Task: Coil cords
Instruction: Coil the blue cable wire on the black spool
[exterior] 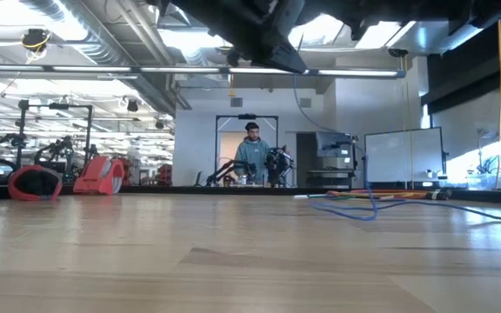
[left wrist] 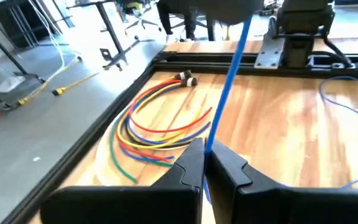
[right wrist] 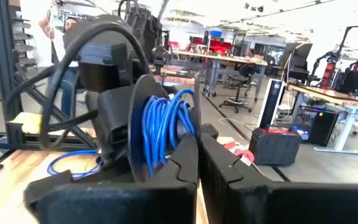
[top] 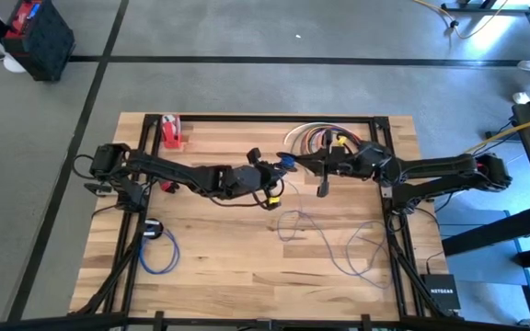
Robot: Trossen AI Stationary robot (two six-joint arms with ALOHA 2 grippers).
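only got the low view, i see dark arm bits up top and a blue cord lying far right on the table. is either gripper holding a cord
observer: yes. The left gripper is shut on the blue cord, which runs taut from it up to the right gripper.
operator: any of it coiled yet
observer: yes. The right wrist view shows several blue loops wound round a black spool held by the right gripper.
operator: other cords around?
observer: a bundle of coloured cords, red, orange, yellow and green, lies curved near the back edge of the table.
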